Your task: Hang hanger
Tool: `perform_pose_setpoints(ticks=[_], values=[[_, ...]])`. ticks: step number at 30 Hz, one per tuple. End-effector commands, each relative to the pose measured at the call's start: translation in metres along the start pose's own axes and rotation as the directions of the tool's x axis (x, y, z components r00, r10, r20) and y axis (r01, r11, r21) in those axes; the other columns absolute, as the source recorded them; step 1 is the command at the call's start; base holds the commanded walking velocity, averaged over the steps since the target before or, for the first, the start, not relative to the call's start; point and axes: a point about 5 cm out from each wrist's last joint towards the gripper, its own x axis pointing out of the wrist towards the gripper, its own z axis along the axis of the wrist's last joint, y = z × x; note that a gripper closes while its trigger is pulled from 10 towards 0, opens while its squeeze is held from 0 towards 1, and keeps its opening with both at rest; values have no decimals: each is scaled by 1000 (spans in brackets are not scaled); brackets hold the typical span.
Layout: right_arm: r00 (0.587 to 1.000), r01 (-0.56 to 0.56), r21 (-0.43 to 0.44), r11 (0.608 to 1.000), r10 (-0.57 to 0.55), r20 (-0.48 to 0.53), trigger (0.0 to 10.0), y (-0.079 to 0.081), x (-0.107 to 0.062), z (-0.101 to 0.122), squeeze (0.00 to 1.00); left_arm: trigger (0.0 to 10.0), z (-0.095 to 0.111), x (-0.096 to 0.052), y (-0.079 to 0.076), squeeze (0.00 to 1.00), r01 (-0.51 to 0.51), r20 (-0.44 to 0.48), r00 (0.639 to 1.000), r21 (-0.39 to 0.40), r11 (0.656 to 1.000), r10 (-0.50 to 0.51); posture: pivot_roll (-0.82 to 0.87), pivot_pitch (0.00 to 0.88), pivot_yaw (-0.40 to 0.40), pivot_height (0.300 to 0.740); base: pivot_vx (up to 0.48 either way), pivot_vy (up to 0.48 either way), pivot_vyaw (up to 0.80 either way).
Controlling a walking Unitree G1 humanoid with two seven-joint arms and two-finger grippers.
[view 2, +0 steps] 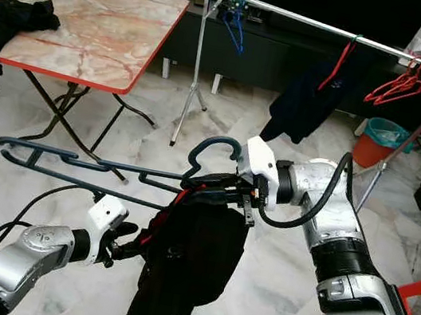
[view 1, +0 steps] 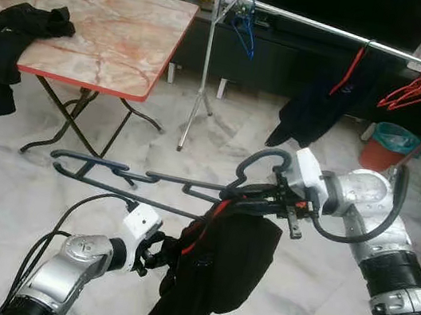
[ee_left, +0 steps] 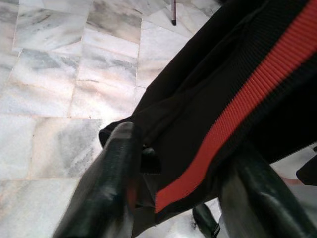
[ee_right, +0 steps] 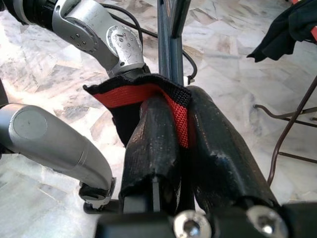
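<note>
Pinching ribbed black garment [view 1: 215,272] | right gripper [ee_right: 181,124] clamps hanger [view 1: 135,173] | left gripper [ee_left: 168,178] open around fabric

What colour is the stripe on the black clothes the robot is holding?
Red. The stripe on the black garment shows best in the left wrist view.

Right gripper [ee_right: 181,134] fingers pinched on black garment's red-striped hem [ee_right: 148,91] and dark hanger bar [ee_right: 170,44], silver left arm [ee_right: 94,34] beyond, marble floor [ee_right: 59,79]

A black garment [view 1: 211,275] with a red ribbed stripe hangs on a dark blue-grey hanger [view 1: 122,175] above white-grey marbled floor [view 1: 10,197]; red-edged peach marble counter [view 1: 111,28].
</note>
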Motion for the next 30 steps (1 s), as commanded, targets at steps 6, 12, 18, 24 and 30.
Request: perform_pose_setpoints(ticks=[6, 12, 18, 24, 30], values=[[999, -32, -43, 999, 32, 16, 10000, 0, 2, 11, 0, 0, 0, 2, 0, 0, 6, 7, 1000, -3, 1000, -6, 178, 0, -103, 740, 0, 0, 0], [999, -39, -38, 999, 39, 12, 10000, 0, 4, 10, 0, 0, -2, 0, 2, 0, -3, 5, 1000, -12, 1000, 3, 179, 0, -104, 740, 0, 0, 0], [999, -41, -35, 999, 41, 16, 10000, 0, 5, 10, 0, 0, -3, 0, 1, 0, -3, 3, 1000, -12, 1000, 3, 178, 0, -101, 740, 0, 0, 0], [999, -40, -31, 999, 40, 19, 10000, 0, 6, 9, 0, 0, -3, -1, 0, 0, 10, 6, 1000, -13, 1000, -10, 180, 0, -100, 740, 0, 0, 0], [999, -39, -31, 999, 40, 16, 10000, 0, 6, 9, 0, 0, -3, 0, -2, 0, 20, 9, 1000, -13, 1000, -20, 179, 0, -99, 740, 0, 0, 0]])
